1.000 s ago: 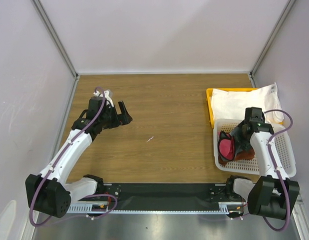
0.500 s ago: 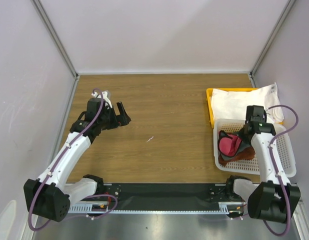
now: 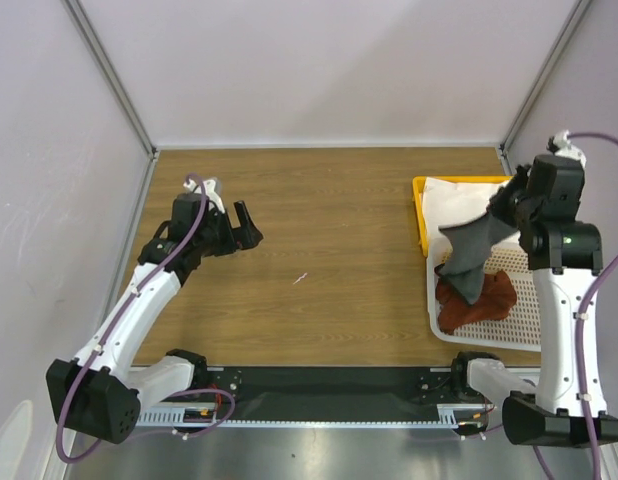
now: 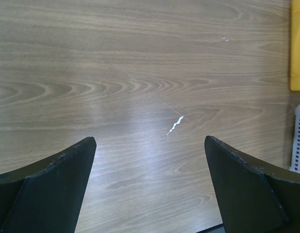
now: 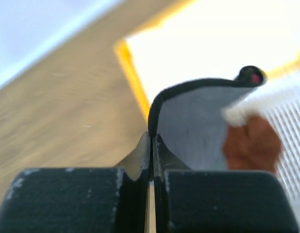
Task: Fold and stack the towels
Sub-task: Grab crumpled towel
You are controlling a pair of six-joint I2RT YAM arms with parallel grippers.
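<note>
Wood, cloth, plastic.
I see a sheeny wood-grain table (image 3: pixel 329 220), matt grey cloth towel (image 3: pixel 469 255), perforated white plastic basket (image 3: pixel 514 268).

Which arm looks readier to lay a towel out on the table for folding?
Right. The right gripper is shut on a grey towel that hangs above the basket. The left gripper is open and empty over the table, far across from the towels.

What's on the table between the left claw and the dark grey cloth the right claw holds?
Bare wooden tabletop with one small white fleck, then the yellow plastic tray's rim before the dark grey cloth; the top view shows it.
</note>
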